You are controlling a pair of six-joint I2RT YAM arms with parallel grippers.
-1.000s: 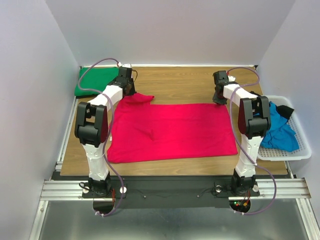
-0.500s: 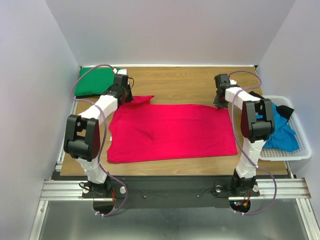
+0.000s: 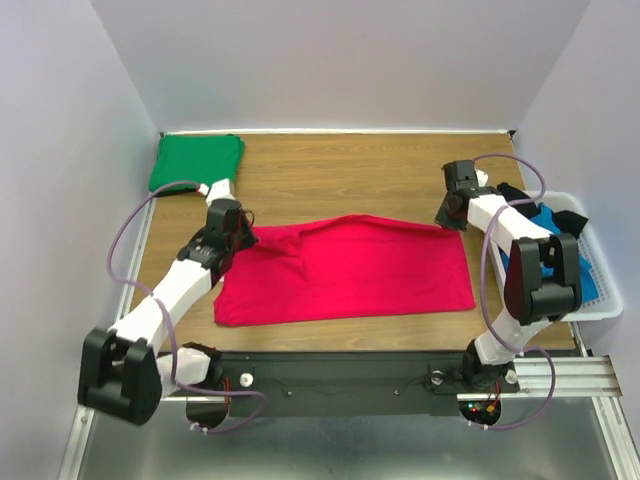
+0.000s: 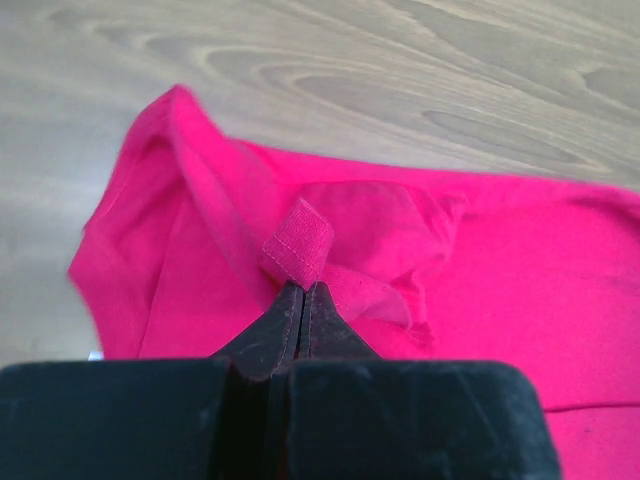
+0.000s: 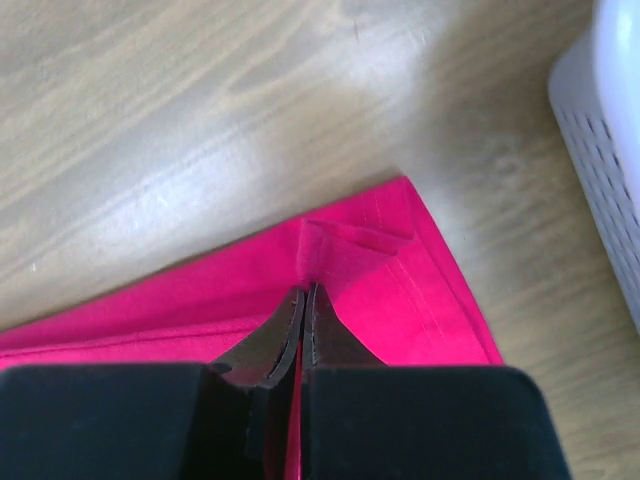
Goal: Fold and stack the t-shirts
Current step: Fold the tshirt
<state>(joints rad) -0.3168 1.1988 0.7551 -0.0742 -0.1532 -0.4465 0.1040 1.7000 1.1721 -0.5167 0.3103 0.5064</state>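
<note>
Two pinches: left gripper (image 4: 302, 288), right gripper (image 5: 303, 292) clamped on red shirt (image 3: 350, 270) far corners; soft, light, droopy, so grip hems.

The top view looks down from above and behind over the whole tabletop (image 3: 340, 165). Each wrist view peers close past its own fingers (image 4: 285, 325) at the crimson red t-shirt (image 3: 350, 270), shared by all.

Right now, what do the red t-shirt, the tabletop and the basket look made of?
The red t-shirt looks soft matte cloth: wrinkles, stitched hem. The tabletop: wood or wood-look laminate, slight sheen, grain lines. The basket: probably white plastic, rigid perforated wall.
</note>
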